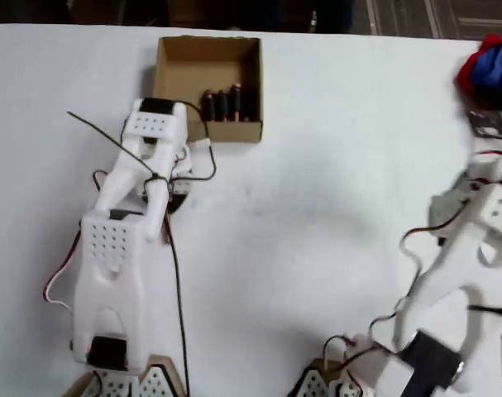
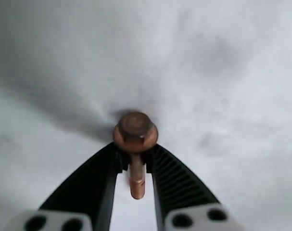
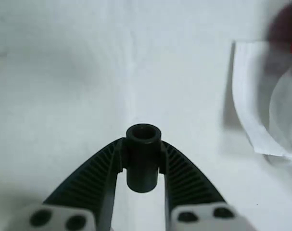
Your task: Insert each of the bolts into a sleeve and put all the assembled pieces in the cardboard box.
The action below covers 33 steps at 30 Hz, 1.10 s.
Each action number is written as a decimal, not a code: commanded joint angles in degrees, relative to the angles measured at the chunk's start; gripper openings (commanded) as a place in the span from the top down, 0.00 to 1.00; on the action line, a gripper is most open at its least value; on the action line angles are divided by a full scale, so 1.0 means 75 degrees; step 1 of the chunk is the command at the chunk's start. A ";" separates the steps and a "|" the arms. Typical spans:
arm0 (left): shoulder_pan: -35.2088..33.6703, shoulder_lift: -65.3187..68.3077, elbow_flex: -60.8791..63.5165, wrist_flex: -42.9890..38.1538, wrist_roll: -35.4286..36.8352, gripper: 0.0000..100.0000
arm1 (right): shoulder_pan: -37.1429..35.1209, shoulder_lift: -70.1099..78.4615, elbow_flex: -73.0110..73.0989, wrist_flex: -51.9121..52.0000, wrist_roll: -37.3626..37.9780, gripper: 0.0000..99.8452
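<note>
Left gripper (image 2: 135, 153) clamps a copper bolt (image 2: 135, 142) by the shank just under its hex head, the shank running back between the jaws toward the wrist; right gripper (image 3: 142, 148) is closed on a black sleeve (image 3: 143, 161), its open bore showing at the far end; over the white table (image 1: 317, 190) the two arms stand well apart, the left one just beside the cardboard box (image 1: 169, 62) holding assembled pieces (image 1: 226, 105); mating looks to hinge on bringing both long axes into one line
</note>
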 commanded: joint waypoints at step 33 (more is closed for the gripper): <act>0.1114 -1.4523 0.8211 -0.3634 -0.0082 0.98 | -0.7203 -0.2456 0.4243 -0.4261 -0.3388 0.98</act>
